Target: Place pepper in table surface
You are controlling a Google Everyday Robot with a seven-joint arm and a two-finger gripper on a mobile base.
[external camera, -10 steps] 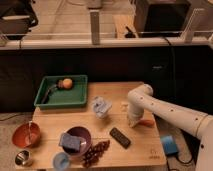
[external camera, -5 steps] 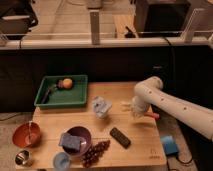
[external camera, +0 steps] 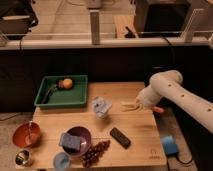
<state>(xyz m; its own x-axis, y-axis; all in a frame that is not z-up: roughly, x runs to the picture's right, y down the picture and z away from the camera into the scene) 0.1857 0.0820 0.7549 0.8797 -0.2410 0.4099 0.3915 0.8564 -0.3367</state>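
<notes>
Clutter on table surface (external camera: pixel 135 127), green tray (external camera: pixel 60 104) back left, crumpled pale bag (external camera: pixel 101 106), black bar (external camera: pixel 120 137), white arm (external camera: pixel 170 87) bent in from right, gripper (external camera: pixel 136 105) raised, pepper (external camera: pixel 159 109) held in it above the table.

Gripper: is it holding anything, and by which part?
The pepper, held in the air above the table; by which part cannot be told, contact hidden.

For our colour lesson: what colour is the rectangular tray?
Green rectangular tray, camera view; tool near wooden table's right edge.
</notes>
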